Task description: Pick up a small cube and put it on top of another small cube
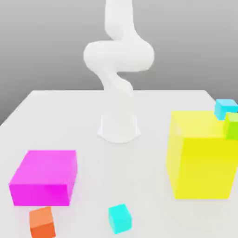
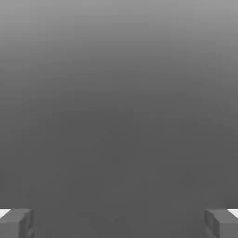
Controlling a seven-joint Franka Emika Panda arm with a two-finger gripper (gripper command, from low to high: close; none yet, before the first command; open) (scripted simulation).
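Observation:
The small orange cube (image 1: 42, 222) sits on the white table near its front edge, at the exterior view's left, just in front of the magenta block (image 1: 44, 177). A small cyan cube (image 1: 120, 218) lies to its right, apart from it. The white arm (image 1: 118, 56) rises from its base (image 1: 118, 128) at the middle of the table and runs up out of the picture. In the hand view my gripper (image 2: 119, 223) is open, its two grey fingertips (image 2: 16, 223) stand far apart with nothing between them, and beyond them is plain grey background.
A large yellow block (image 1: 202, 155) stands at the exterior view's right. A small green cube (image 1: 231, 125) is at its upper right edge, and another cyan cube (image 1: 226, 108) sits behind it. The table (image 1: 139, 186) is white.

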